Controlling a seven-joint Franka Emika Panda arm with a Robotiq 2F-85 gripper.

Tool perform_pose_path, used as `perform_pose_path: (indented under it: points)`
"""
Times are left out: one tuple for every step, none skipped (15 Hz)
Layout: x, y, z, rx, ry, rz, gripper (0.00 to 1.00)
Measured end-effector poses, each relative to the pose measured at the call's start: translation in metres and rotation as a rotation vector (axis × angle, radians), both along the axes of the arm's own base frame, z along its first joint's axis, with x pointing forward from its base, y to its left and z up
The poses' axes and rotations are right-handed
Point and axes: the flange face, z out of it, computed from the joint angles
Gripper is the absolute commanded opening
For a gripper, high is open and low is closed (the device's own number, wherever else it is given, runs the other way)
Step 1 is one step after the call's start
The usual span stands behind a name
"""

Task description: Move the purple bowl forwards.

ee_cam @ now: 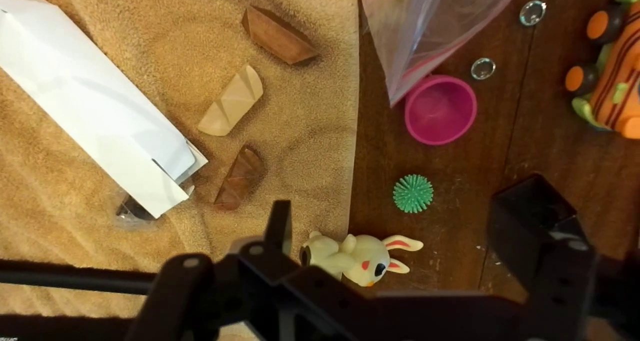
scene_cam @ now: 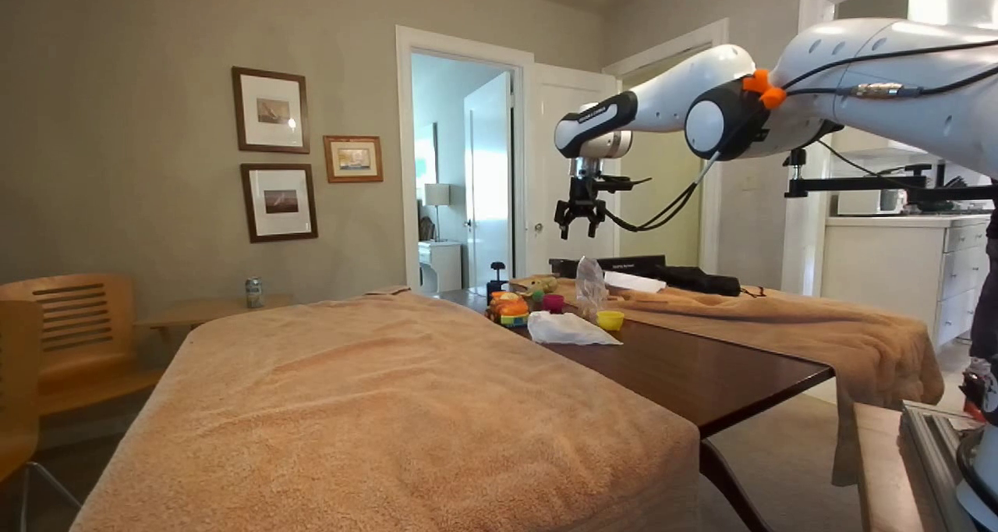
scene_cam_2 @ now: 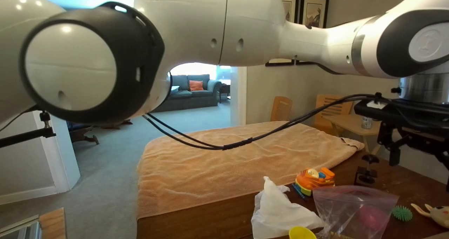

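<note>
- A slat-backed, orange-toned wooden chair stands at far left by a grey-green wall.
- A metallic cylindrical can rests on a pale wooden side table, below rectangular pictures in brown frames.
- A tan terry towel drapes over one side of a dark, glossy wooden table; behind, a white door frame gives onto a bluish-lit room.
- An orange wheeled toy vehicle sits by the towel's edge.
- The small, round purple-magenta bowl stands upright on bare wood, just beside a clear plastic bag and near a spiky green ball.
- Above the table, the black two-fingered gripper hangs released, its fingers spread wide.
- A crumpled white bundle lies close to a small, round yellow bowl.
- A second tan towel, bearing a long white box, lies along the table's opposite side.
- White cabinets with drawers stand at far right.
</note>
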Motion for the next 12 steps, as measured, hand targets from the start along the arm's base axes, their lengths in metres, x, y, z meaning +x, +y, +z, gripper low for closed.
perform_pose_path:
  points:
    - [0.001, 0.002, 0.0, -0.001, -0.002, 0.015, 1.0]
    - [0.003, 0.003, 0.001, -0.003, -0.005, 0.036, 1.0]
    - [0.005, 0.006, 0.004, -0.009, -0.009, 0.061, 1.0]
    - [0.007, 0.008, 0.007, -0.018, -0.016, 0.089, 1.0]
    - [0.009, 0.011, 0.011, -0.03, -0.024, 0.121, 1.0]
    - [0.012, 0.014, 0.016, -0.041, -0.033, 0.153, 1.0]
    - [0.015, 0.018, 0.021, -0.053, -0.041, 0.187, 1.0]
    - [0.018, 0.022, 0.024, -0.062, -0.047, 0.217, 1.0]
    - [0.021, 0.026, 0.027, -0.069, -0.051, 0.247, 1.0]
    - [0.024, 0.031, 0.029, -0.074, -0.053, 0.279, 1.0]
    - [0.027, 0.036, 0.03, -0.076, -0.055, 0.313, 1.0]
    - [0.03, 0.042, 0.03, -0.079, -0.056, 0.35, 1.0]
